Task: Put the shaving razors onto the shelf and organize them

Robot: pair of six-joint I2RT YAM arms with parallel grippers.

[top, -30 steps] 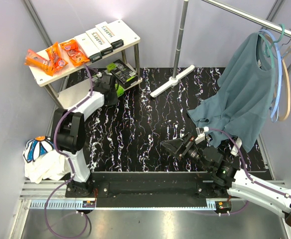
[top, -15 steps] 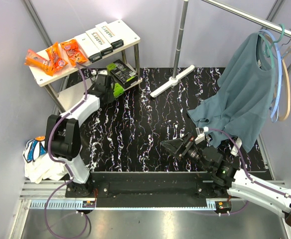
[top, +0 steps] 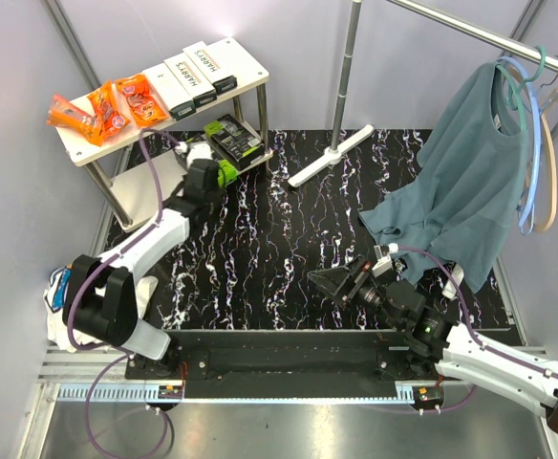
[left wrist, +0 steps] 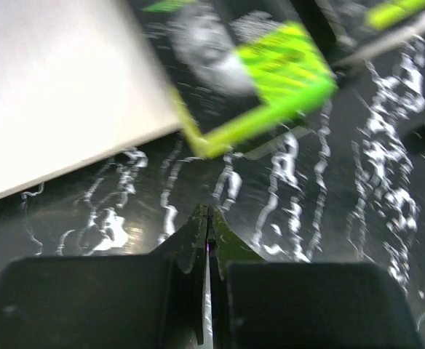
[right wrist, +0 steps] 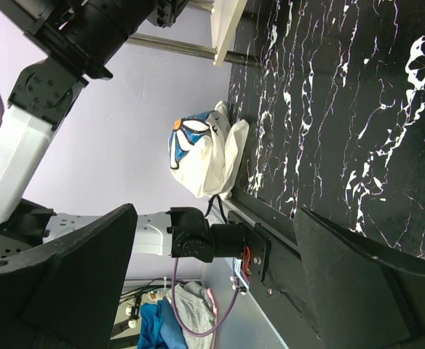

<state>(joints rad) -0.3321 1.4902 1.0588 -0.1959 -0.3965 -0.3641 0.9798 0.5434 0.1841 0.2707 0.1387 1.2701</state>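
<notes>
The shelf [top: 246, 59] stands at the far left. Its top board holds three orange packets [top: 107, 103] and three white HARRY'S boxes [top: 191, 75]. A black-and-lime-green pack [top: 233, 142] lies on the lower board, and another one [top: 226, 172] juts over that board's near edge. My left gripper [top: 206, 175] is shut and empty, right beside that edge. In the left wrist view its closed tips [left wrist: 207, 218] hover over the black mat, with the blurred green pack [left wrist: 271, 80] and the white board [left wrist: 67, 94] just ahead. My right gripper [top: 332, 283] is open and empty, low at the near right.
A white T-shaped rack foot [top: 332, 155] lies on the black marbled mat [top: 289, 239]. A metal clothes rail [top: 470, 33] carries a teal shirt [top: 461, 182] and hangers at the right. A white flowered cloth [top: 74, 306] lies by the left arm's base.
My left arm has swung its elbow down and toward me, and its gripper has drawn back a little from the lower board. The right arm has not moved.
</notes>
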